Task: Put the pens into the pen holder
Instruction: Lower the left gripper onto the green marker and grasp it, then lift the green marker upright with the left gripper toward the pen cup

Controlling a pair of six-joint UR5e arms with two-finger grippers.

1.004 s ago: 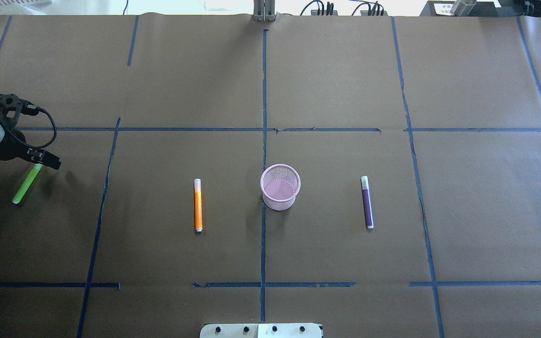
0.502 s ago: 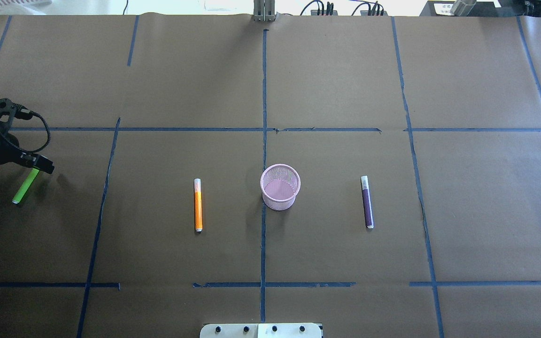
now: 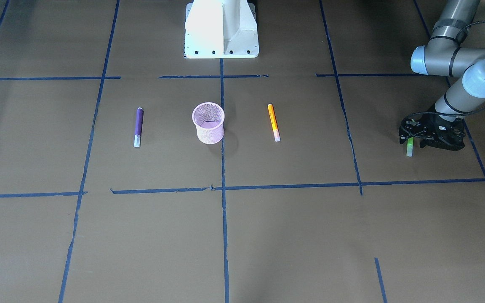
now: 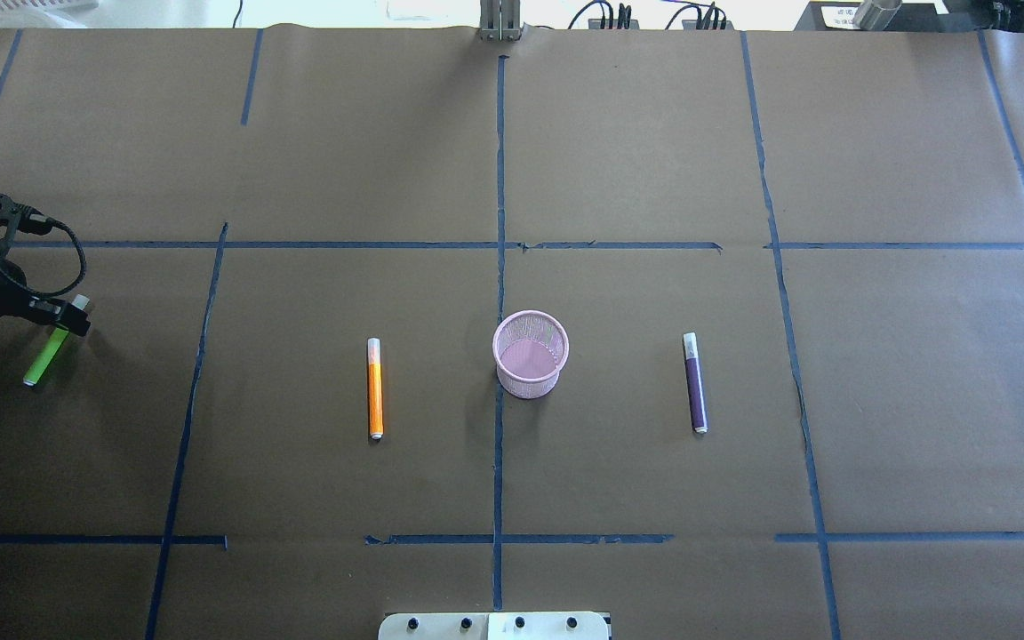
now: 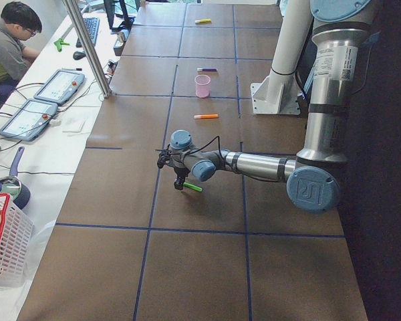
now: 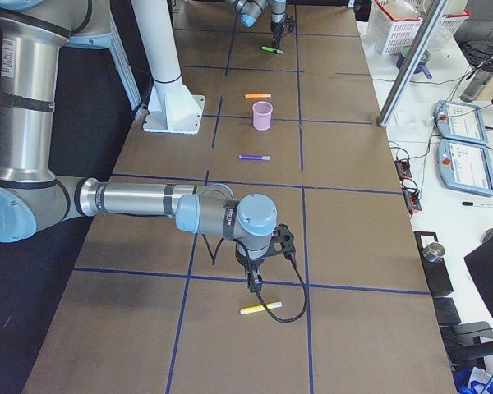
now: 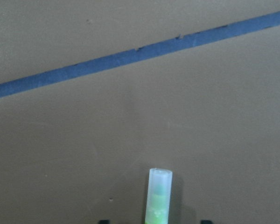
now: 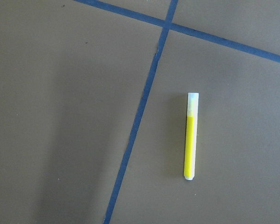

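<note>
Since our left gripper (image 4: pixel 73 316), jaws apart, straddles the green pen (image 4: pixel 44 359) near its cap end at far left, we risk a lopsided pinch — it may pivot out.

Found table (image 4: pixel 636 160) covered in brown paper, divided into a grid by blue tape (image 4: pixel 500 160). Noted white robot pedestal (image 3: pixel 221 29) bolted at the robot's edge. Recorded pink mesh pen holder (image 4: pixel 530 356) standing upright on the centre tape line. Logged orange pen (image 4: pixel 375 391) lying flat to its left and purple pen (image 4: pixel 696 387) to its right, roughly parallel, pale caps pointing away from the robot. Observed green pen (image 4: pixel 44 360) lying slantwise at the far left edge. Located yellow pen (image 8: pixel 191 137) lying near a tape crossing at the far right end, well apart from the rest.
</note>
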